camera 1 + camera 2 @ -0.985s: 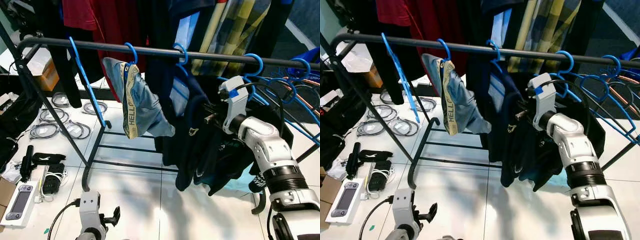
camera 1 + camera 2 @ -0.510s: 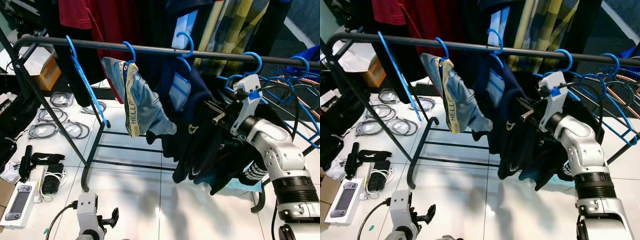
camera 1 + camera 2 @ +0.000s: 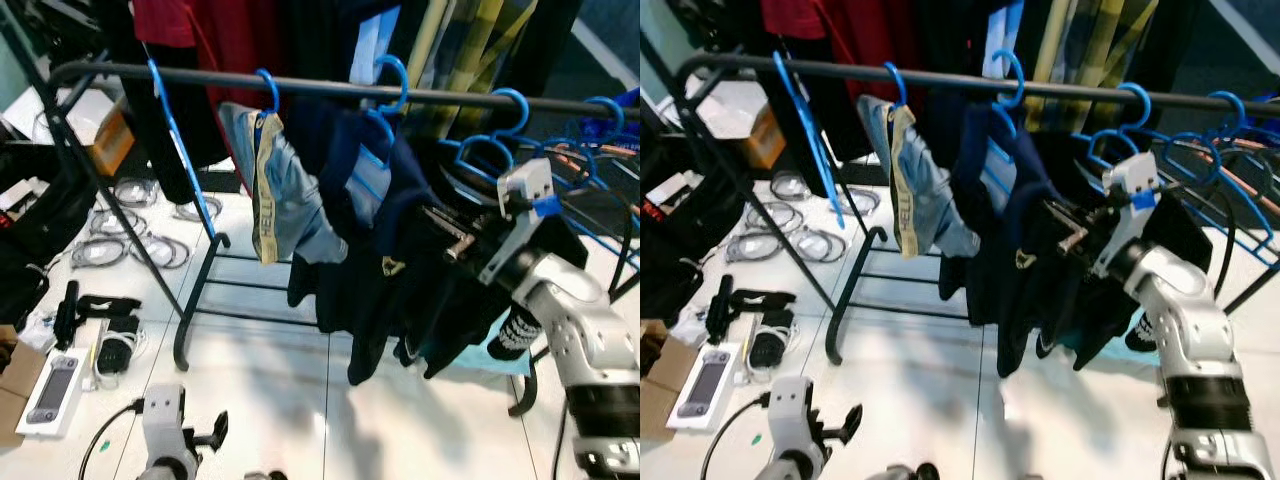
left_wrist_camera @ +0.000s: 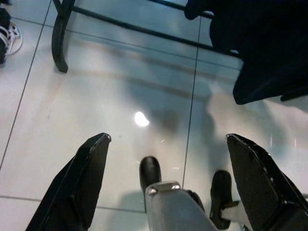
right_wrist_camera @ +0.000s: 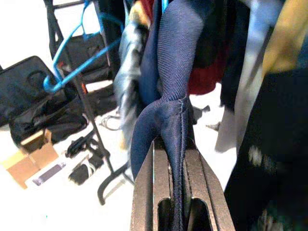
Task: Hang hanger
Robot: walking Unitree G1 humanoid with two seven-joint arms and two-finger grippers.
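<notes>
The right pincer [image 3: 1072,232] is clamped on a fold of the navy garment [image 5: 168,96] and has swung rightward along the rail [image 3: 320,87] over the last second, dragging the cloth. The blue hanger [image 3: 385,120] now tilts, hook lifted off the rail, shoulders slanting toward the pincer: no longer hooked. The left pincer [image 4: 168,168] hangs spread wide near the floor [image 4: 120,96].

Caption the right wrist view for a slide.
Right tool shut on navy garment, with blue hangers beyond.
</notes>
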